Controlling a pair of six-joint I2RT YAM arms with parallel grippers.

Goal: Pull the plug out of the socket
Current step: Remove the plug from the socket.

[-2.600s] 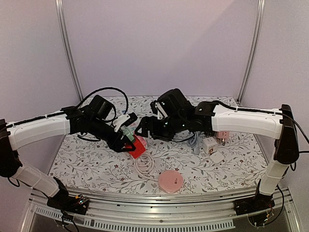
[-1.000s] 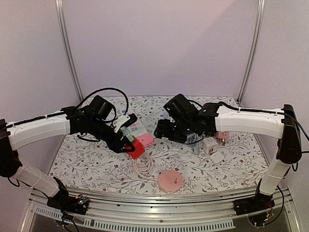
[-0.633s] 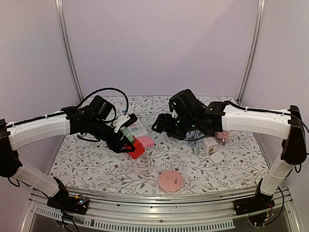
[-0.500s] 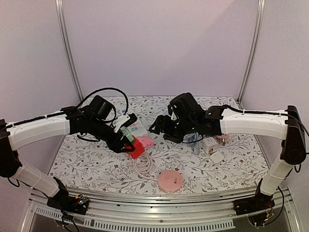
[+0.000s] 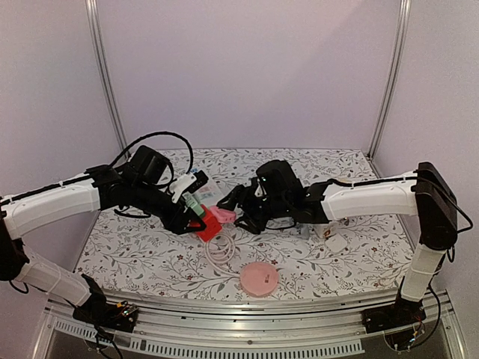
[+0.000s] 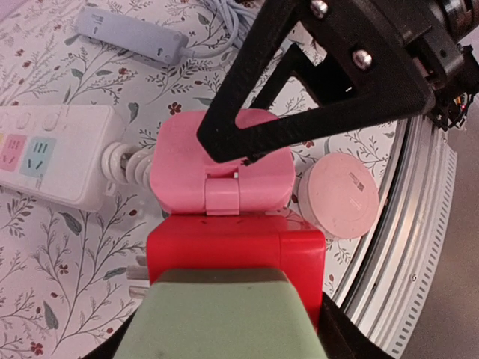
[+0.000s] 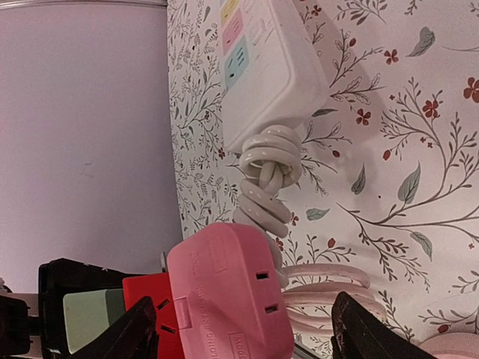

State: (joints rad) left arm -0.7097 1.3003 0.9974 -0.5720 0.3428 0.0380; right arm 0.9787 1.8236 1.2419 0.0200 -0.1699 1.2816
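Note:
A red socket cube [image 5: 203, 226] is clamped in my left gripper [image 5: 192, 215], with a green block joined to it. A pink plug [image 5: 224, 216] sits pushed into the cube's front [image 6: 236, 254]. In the left wrist view the pink plug [image 6: 221, 176] lies just beyond the red cube. My right gripper [image 5: 238, 211] is open. Its black fingers [image 7: 127, 336] stand wide apart on either side of the pink plug [image 7: 228, 299], with the red socket [image 7: 142, 299] behind it. One right finger [image 6: 322, 97] crosses over the plug's far edge.
A white power strip [image 5: 209, 196] with a knotted cord lies just behind the plug. A coiled white cable [image 5: 222, 253] and a pink round disc [image 5: 260, 280] lie in front. A grey-blue strip [image 6: 131, 37] and white adapters [image 5: 335, 241] lie to the right.
My right gripper has turned and come down to the pink plug and closed a little. The left arm, still holding the red socket, has shifted slightly.

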